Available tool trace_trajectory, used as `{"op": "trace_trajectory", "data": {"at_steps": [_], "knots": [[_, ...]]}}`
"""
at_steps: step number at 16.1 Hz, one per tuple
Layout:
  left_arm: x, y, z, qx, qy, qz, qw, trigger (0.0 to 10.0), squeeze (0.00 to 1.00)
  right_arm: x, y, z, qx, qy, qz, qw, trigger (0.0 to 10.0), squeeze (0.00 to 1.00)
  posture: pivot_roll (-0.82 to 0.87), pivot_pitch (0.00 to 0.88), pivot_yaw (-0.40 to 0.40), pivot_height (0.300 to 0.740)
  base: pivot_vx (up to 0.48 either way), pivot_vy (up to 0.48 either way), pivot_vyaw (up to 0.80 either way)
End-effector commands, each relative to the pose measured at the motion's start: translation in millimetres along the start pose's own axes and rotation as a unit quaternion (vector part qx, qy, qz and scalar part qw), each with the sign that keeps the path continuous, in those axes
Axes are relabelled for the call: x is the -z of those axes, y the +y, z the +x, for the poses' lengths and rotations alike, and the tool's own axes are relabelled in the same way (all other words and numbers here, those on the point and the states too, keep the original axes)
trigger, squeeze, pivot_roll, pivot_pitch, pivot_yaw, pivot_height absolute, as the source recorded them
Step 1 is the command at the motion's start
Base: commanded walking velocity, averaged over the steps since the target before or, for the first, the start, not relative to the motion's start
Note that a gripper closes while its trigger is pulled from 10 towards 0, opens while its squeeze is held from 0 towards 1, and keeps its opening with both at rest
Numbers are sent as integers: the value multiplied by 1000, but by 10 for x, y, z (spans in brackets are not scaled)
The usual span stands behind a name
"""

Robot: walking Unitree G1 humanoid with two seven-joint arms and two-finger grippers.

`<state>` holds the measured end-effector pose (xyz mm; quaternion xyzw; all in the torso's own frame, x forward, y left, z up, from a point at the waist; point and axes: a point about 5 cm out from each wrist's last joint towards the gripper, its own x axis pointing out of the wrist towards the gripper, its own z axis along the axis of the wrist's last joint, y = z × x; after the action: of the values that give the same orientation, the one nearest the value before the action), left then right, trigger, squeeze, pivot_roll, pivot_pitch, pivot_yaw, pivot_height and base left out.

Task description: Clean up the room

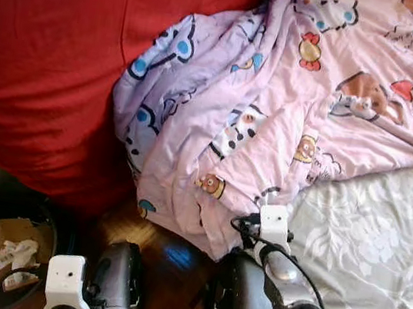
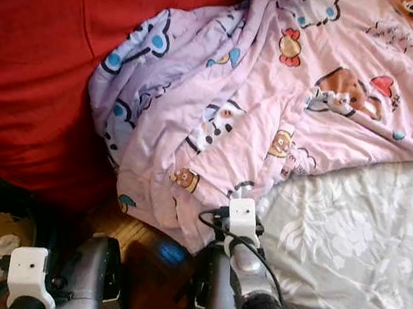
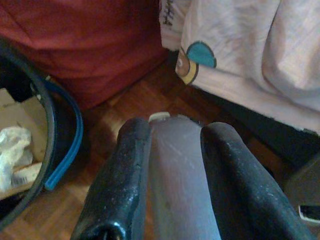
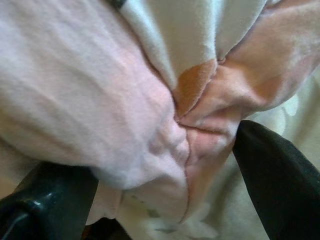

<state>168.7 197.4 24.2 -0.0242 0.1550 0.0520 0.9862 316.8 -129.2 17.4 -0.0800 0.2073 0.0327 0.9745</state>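
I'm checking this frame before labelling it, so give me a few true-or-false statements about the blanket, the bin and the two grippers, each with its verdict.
1. The right gripper has a fold of the pink cartoon blanket between its fingers. True.
2. The blanket lies flat and neatly spread. False: it is bunched up, and its edge hangs over the side of the bed toward the wooden floor.
3. A dark bin holding cardboard and crumpled paper stands on the floor at the robot's left. True.
4. The left gripper is holding the blanket. False: it is low over the floor, apart from the blanket.
5. The sheet under the blanket is plain red. False: it is pale with a floral pattern; the red fabric lies at the left.
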Motion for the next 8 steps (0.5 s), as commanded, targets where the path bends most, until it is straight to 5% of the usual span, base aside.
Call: {"op": "trace_trajectory", "data": {"at_steps": [1,4,5,6,8], "knots": [[134,1,-108,-5,34,-3,999,10000,0,70,-83,-15,18,13,-14,1000,10000,0,78,482,-83,630,0,0,0],[137,2,-125,-7,36,-3,999,10000,0,-58,-211,25,43,-4,-19,999,10000,0,75,473,-87,630,0,0,0],[140,1,-112,-8,37,-3,999,10000,0,-92,-229,36,43,-8,-25,999,6824,0,75,466,-89,630,0,0,0],[135,2,-101,-9,35,-3,999,10000,0,-115,-237,41,42,-13,-38,998,0,0,75,466,-89,630,0,0,0],[126,-5,-82,-8,36,-2,999,10000,0,-98,-236,38,42,-8,-42,998,0,0,72,456,-91,630,0,0,0]]}}
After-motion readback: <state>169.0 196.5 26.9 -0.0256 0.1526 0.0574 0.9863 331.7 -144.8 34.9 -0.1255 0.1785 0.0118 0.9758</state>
